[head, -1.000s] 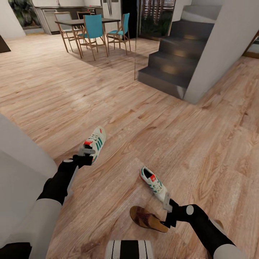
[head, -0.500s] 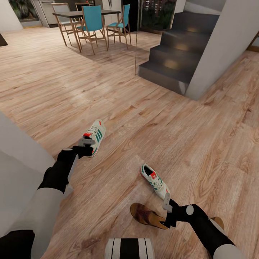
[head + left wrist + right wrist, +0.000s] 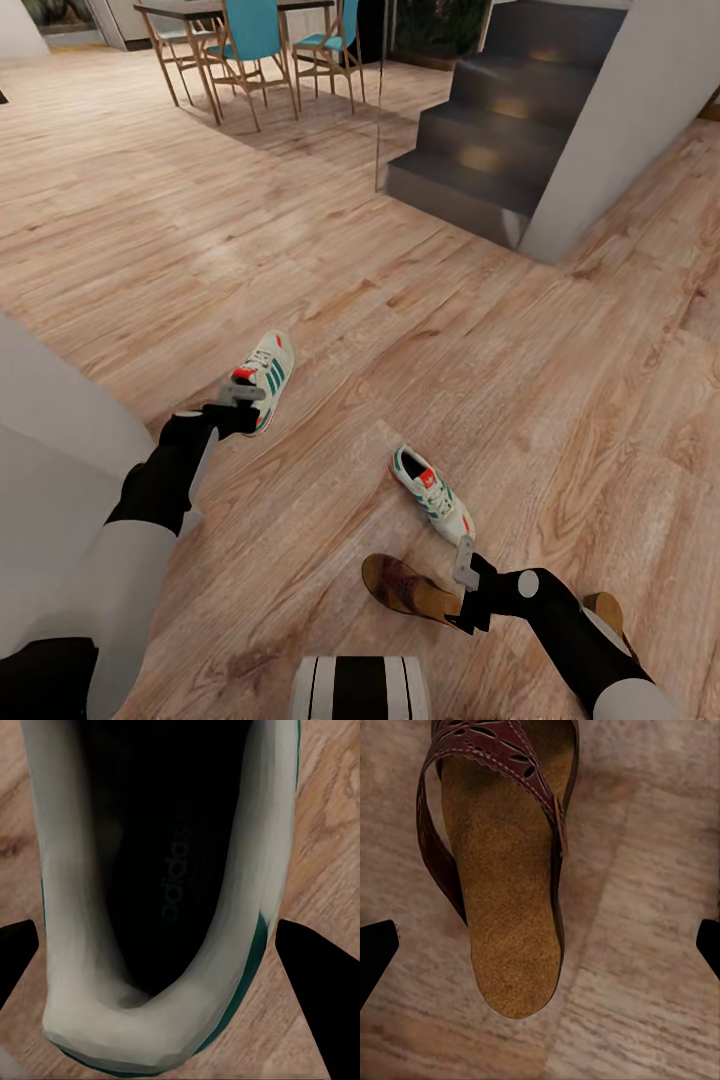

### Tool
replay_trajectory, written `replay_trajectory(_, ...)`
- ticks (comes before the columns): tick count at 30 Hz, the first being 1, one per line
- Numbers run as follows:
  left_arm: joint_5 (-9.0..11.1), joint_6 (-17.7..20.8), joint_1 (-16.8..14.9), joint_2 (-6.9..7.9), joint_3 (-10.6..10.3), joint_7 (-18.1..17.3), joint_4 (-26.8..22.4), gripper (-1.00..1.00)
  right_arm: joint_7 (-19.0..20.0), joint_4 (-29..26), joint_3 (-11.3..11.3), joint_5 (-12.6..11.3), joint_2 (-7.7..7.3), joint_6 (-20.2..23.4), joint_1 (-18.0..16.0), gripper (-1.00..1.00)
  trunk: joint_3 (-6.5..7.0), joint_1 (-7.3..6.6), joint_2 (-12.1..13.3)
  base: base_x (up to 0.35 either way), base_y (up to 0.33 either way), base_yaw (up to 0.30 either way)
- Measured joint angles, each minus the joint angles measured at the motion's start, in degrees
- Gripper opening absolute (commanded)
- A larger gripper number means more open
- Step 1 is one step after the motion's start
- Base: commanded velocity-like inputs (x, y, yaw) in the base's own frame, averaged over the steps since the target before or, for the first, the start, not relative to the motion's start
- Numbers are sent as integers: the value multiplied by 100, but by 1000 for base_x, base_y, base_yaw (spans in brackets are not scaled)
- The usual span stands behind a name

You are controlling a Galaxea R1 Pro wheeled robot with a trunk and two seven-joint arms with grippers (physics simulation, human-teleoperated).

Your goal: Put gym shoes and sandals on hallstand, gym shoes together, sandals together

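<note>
One cream-white gym shoe point(image 3: 266, 374) with green stripes lies on the corridor floor point(image 3: 400, 330). My left gripper point(image 3: 245, 398) is at its heel. In the left wrist view the shoe's dark opening point(image 3: 161, 870) sits between the open gripper's point(image 3: 180, 960) black fingertips point(image 3: 16, 954). The other gym shoe point(image 3: 432, 492) lies further right. A brown sandal point(image 3: 408, 590) rests just in front of my open right gripper point(image 3: 462, 592). In the right wrist view its tan footbed point(image 3: 506, 922) lies between the gripper's point(image 3: 540, 945) wide-apart fingertips point(image 3: 375, 952). A second sandal point(image 3: 608, 610) peeks out behind my right forearm. The hallstand is out of view.
A pale white surface point(image 3: 45, 420) rises close at my left. Dark grey stairs point(image 3: 480, 150) and a white wall point(image 3: 620, 120) stand ahead to the right. A dining table with teal chairs point(image 3: 250, 40) is far back. My base point(image 3: 360, 690) shows at the lower edge.
The whole picture has shifted, so the head camera has moved, tilting a little further down. Both grippers keep their places at the left shoe's heel and the sandal's heel.
</note>
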Motion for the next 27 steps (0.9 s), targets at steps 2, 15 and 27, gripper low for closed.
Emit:
replay_trajectory(2, 0, 0, 7, 0, -1, -1, 0, -100, 0, 0, 1, 0, 0, 0, 0, 100, -62, 5, -3, 0, 0, 0)
replay_trajectory(15, 2, 0, 29, 1, -3, 2, -1, -100, -33, -8, 2, 8, 0, 15, 0, 100, -280, 20, -11, 0, 0, 0)
replay_trajectory(27, -1, 0, 29, -13, -3, 2, 2, -100, -165, -21, -8, 8, 0, 21, 0, 100, -493, 33, -18, 0, 0, 0)
